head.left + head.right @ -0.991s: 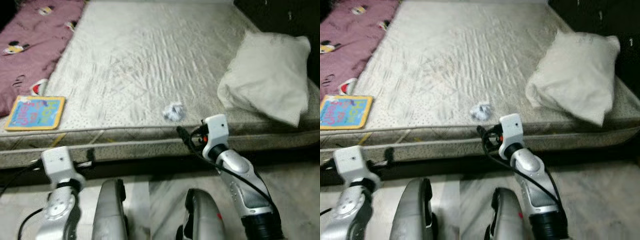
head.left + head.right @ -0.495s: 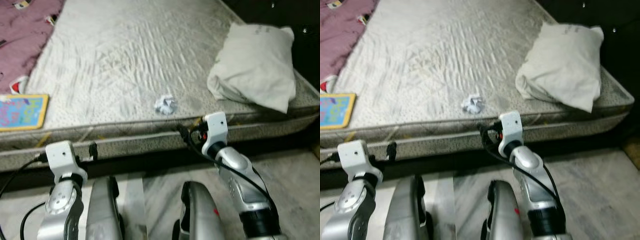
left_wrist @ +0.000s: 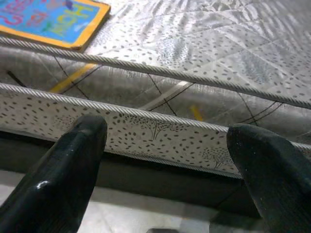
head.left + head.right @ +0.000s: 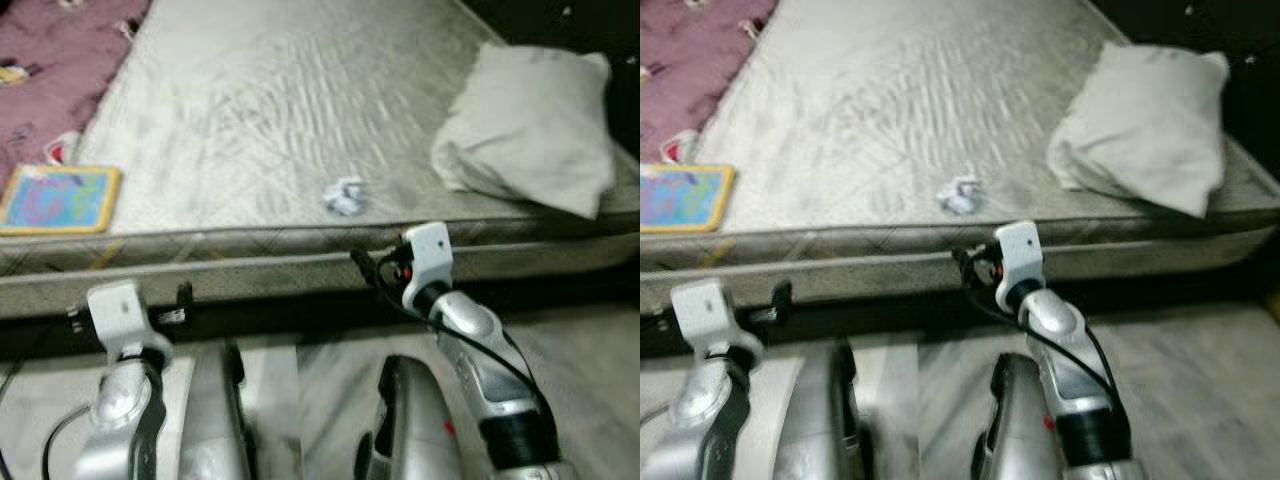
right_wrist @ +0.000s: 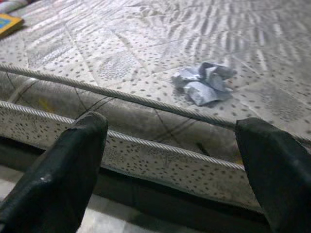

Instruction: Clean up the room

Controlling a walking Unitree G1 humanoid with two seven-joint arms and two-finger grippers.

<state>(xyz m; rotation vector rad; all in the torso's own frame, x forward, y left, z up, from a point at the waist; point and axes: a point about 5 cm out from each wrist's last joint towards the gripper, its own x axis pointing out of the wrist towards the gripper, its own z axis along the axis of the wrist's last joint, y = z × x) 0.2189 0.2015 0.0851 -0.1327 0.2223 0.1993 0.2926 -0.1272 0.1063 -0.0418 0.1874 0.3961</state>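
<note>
I'm facing the mattress point(image 4: 300, 90) edge. Crumpled paper point(image 4: 346, 196) sits on top near the front edge, just ahead of the R gripper point(image 5: 170, 160), apart from it. R fingers point(image 5: 63, 165) spread wide, nothing held, level w/ the mattress side. L gripper point(image 3: 165, 165) also spread open, empty, low by the mattress side; book point(image 4: 62, 198) lies on the mattress near its edge, to my left. Pillow point(image 4: 530, 130) at far right, well apart from the paper. Pink blanket point(image 4: 50, 60) at the left.
</note>
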